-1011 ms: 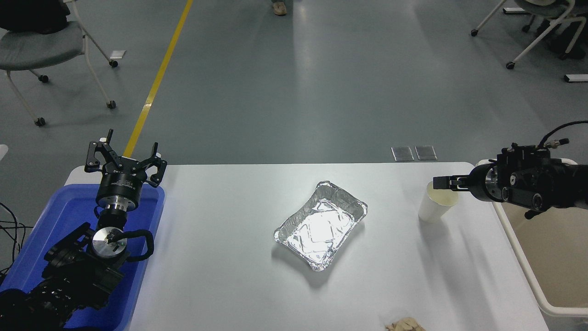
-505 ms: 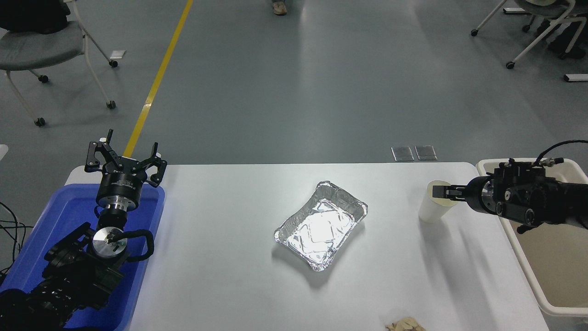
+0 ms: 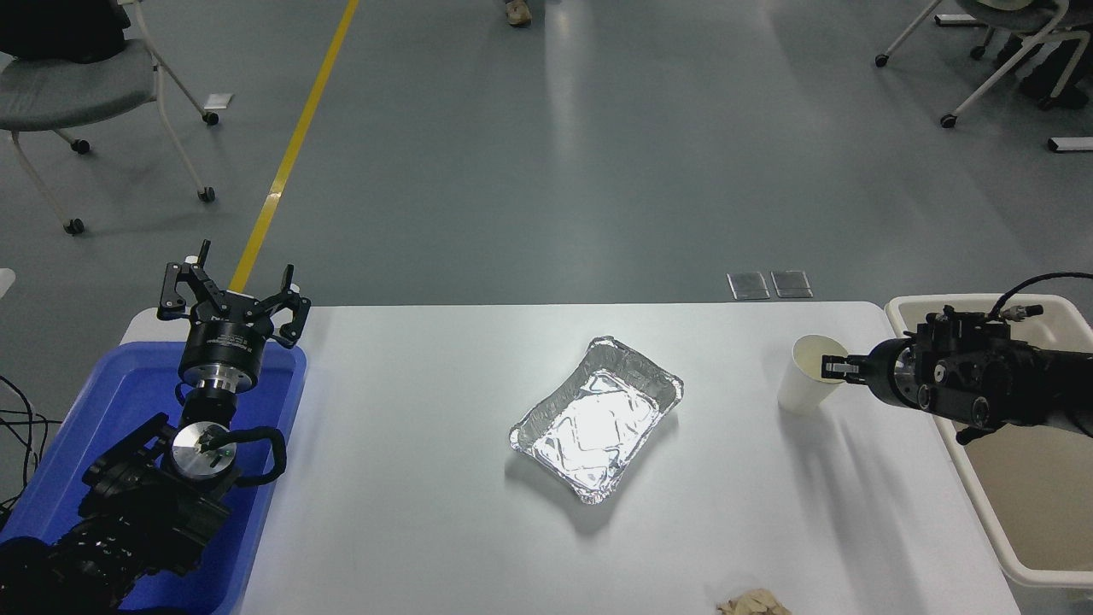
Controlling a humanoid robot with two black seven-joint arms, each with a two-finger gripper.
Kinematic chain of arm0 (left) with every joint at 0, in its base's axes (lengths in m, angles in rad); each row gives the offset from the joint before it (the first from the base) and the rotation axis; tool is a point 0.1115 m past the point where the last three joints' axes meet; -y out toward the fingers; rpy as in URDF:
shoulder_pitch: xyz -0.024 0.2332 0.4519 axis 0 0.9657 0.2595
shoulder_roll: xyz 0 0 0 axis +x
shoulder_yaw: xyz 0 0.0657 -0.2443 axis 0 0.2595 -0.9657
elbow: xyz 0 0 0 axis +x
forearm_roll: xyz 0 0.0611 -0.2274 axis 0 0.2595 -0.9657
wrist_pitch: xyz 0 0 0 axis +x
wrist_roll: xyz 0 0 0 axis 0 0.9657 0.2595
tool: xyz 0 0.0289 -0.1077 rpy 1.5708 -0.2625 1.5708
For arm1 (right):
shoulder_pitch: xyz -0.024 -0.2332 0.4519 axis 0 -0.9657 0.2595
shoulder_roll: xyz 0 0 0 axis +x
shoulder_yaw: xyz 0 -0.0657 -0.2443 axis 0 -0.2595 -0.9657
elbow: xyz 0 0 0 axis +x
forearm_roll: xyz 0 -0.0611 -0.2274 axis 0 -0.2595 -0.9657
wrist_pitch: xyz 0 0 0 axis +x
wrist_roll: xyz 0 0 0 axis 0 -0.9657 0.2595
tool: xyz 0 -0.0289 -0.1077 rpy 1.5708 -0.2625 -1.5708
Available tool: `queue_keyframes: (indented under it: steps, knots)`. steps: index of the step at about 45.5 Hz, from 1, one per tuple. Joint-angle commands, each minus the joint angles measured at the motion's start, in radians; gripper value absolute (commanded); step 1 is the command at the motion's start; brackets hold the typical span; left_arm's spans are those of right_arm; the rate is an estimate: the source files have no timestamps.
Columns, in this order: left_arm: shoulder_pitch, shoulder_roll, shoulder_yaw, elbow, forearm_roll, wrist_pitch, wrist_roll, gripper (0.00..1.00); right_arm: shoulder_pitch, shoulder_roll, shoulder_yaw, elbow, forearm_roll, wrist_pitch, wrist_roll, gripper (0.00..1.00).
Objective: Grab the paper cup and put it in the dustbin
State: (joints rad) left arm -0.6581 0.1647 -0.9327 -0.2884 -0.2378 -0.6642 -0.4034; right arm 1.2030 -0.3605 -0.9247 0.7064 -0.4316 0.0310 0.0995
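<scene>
Grey polished floor with a yellow line [image 3: 290, 154] stretches behind a white desk [image 3: 427, 512], and wheeled chairs [image 3: 60, 94] stand at the far left and far right.

Coming in from the right edge, the right end effector [image 3: 832, 368] reaches over the near-right rim of the paper cup [image 3: 807, 386]. One dark fingertip [image 3: 830, 368] shows at the rim, on the cream inside, but whether the fingers are clamped on the cup wall cannot be told from this view. That cup stands upright on the desk near its right edge; its visible inside holds nothing but the fingertip. Just right of it, beyond the desk's edge and partly under the right arm, sits the dustbin [image 3: 982, 512], cream-beige with a thick rounded rim; the part of its floor that shows is bare.

Further left, around the desk's middle and well apart from the cup, a crinkled foil tray [image 3: 598, 418] lies at an angle with only its shiny bottom showing. A crumpled brownish scrap [image 3: 751, 605] peeks in at the desk's near edge.

At the lower left, the left end effector [image 3: 230, 301] is parked with its fingers spread, holding nothing, above a blue tub [image 3: 94, 418]; the arm hides much of the tub's interior, and the visible blue floor carries nothing.
</scene>
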Motion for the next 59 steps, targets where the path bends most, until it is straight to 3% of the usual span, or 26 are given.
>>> queue_keyframes:
  steps: [1, 3, 31, 46, 59]
  knots:
    - [0.0, -0.001, 0.0, 0.0, 0.0, 0.0, 0.0, 0.99, -0.005, 0.0, 0.001, 0.015, 0.001, 0.007, -0.003, 0.06]
    - [0.0, 0.001, 0.0, 0.0, 0.0, 0.0, 0.0, 0.99, -0.003, 0.0, 0.001, 0.015, 0.001, 0.007, -0.003, 0.0]
    - [0.0, 0.001, 0.0, 0.0, 0.0, 0.0, 0.0, 0.99, 0.144, -0.067, -0.008, 0.183, 0.063, 0.049, -0.003, 0.0]
    - [0.0, 0.001, 0.0, 0.0, 0.0, 0.0, 0.0, 0.99, 0.388, -0.144, -0.049, 0.289, 0.044, 0.392, 0.0, 0.0]
    - [0.0, -0.001, 0.0, 0.0, 0.0, 0.0, 0.0, 0.99, 0.579, -0.213, -0.056, 0.398, -0.061, 0.5, -0.003, 0.0]
